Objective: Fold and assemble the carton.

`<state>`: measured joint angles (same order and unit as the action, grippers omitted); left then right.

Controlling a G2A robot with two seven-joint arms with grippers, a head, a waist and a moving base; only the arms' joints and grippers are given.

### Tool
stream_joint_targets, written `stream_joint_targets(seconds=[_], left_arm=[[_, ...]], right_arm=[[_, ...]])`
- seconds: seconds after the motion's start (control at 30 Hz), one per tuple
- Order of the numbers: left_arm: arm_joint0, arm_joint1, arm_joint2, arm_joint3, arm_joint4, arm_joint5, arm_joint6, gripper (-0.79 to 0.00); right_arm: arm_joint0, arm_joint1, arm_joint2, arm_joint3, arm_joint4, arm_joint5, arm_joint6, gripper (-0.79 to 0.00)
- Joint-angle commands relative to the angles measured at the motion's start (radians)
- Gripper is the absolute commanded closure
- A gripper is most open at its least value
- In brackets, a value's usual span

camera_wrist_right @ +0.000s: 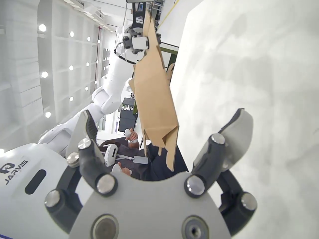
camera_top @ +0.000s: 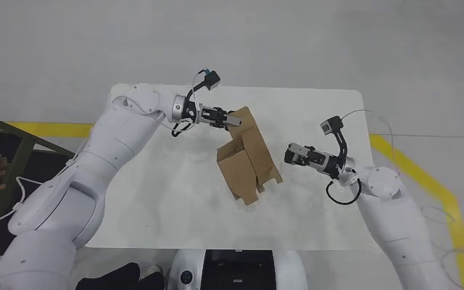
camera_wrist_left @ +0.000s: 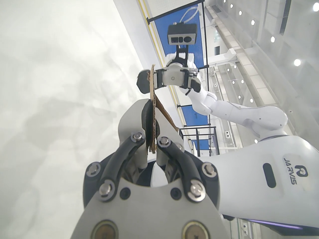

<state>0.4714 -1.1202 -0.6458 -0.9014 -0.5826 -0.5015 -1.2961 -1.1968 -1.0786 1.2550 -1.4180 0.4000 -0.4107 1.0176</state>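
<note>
A brown cardboard carton [camera_top: 246, 156], partly folded and already opened out into a box shape, hangs tilted over the middle of the white table [camera_top: 159, 210]. My left gripper [camera_top: 230, 120] is shut on the carton's far upper edge; the left wrist view shows the cardboard edge [camera_wrist_left: 153, 123] pinched between its pads. My right gripper [camera_top: 292, 154] stands open a short way to the right of the carton, not touching it. In the right wrist view the carton [camera_wrist_right: 154, 95] hangs ahead of the spread fingers [camera_wrist_right: 236, 125], with the left gripper [camera_wrist_right: 139, 42] holding its far end.
The white table has free room on all sides of the carton. Yellow floor tape [camera_top: 406, 156] runs past the table's right edge, and a dark green frame [camera_top: 18, 145] stands off its left side.
</note>
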Motion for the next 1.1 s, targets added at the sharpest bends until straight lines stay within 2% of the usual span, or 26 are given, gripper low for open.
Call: stream_joint_targets(seconds=[0.0,0.13,0.43,0.5,0.57,0.6,0.67,0.93,1.07], left_arm=[[0.004,-0.003,0.002,-0.01,0.005,0.007,-0.018,0.0],[0.007,-0.011,0.004,-0.026,0.0,0.016,-0.038,0.0],[0.0,-0.034,0.021,-0.059,-0.032,0.045,-0.067,0.0],[-0.002,-0.04,0.026,-0.056,-0.04,0.049,-0.071,0.0],[-0.004,-0.047,0.031,-0.049,-0.058,0.056,-0.079,0.0],[-0.006,-0.05,0.033,-0.045,-0.066,0.06,-0.082,0.0],[-0.007,-0.057,0.037,-0.04,-0.089,0.069,-0.092,0.0],[-0.023,-0.08,0.056,-0.003,-0.099,0.079,-0.102,0.0],[-0.031,-0.09,0.067,0.018,-0.087,0.08,-0.103,0.0]], right_arm=[[0.031,-0.002,-0.012,0.037,0.039,0.01,0.054,-0.785],[0.091,-0.009,-0.045,0.107,0.122,0.025,0.171,-0.785],[0.163,-0.03,-0.123,0.187,0.195,0.008,0.288,-0.785],[0.168,-0.033,-0.136,0.192,0.193,0.005,0.304,-0.699],[0.172,-0.035,-0.148,0.192,0.198,0.006,0.324,-0.548],[0.173,-0.036,-0.153,0.193,0.197,0.005,0.331,-0.511],[0.176,-0.037,-0.16,0.196,0.199,0.004,0.342,-0.388],[0.186,-0.042,-0.175,0.209,0.227,0.0,0.382,-0.336],[0.19,-0.043,-0.179,0.208,0.246,0.008,0.4,-0.274]])
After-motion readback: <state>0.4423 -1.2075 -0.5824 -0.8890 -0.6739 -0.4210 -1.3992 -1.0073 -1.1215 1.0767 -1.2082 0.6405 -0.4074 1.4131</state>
